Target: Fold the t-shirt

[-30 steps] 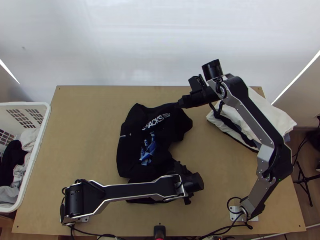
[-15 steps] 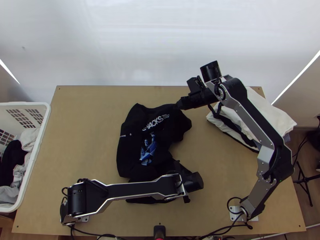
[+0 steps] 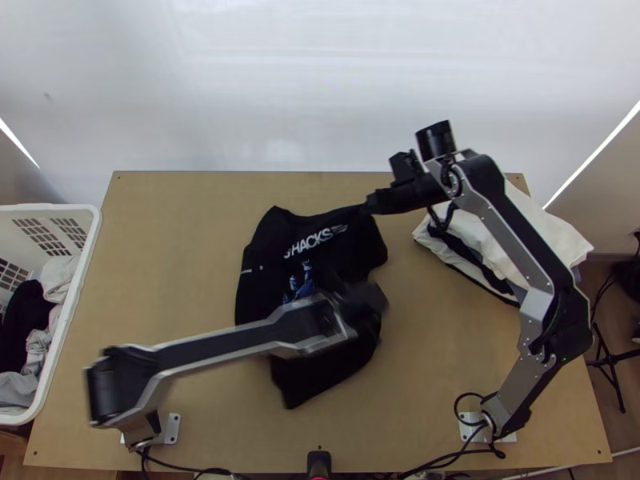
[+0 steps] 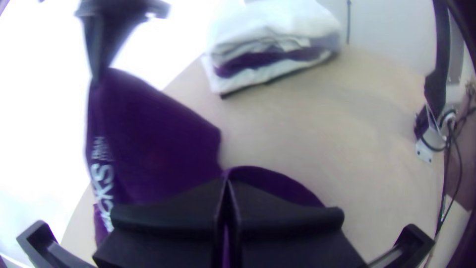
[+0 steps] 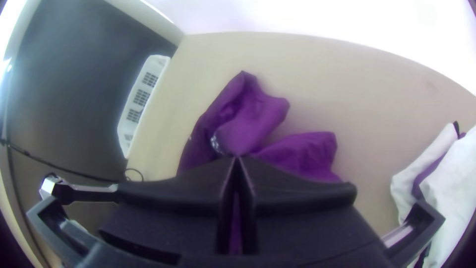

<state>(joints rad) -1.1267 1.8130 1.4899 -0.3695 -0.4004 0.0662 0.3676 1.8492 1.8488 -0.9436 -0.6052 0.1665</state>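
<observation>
A black t-shirt point(image 3: 352, 248) lies loosely spread mid-table on light wood point(image 3: 176, 280), its far edge clenched in the right gripper point(image 3: 369, 205), while the left gripper point(image 3: 341, 290) is closed above it, any grip on cloth impossible to tell. A laundry-filled white basket point(image 3: 78, 296) flanks the left edge; folded laundry point(image 3: 544, 228) sits far right, before a pale backdrop point(image 3: 280, 88).

I have the t-shirt point(image 3: 320, 372) mid-table, a laundry basket point(image 3: 69, 304) holding clothes point(image 3: 24, 320) at the table's point(image 3: 176, 264) left edge, and a folded cloth stack point(image 3: 548, 228) far right.
</observation>
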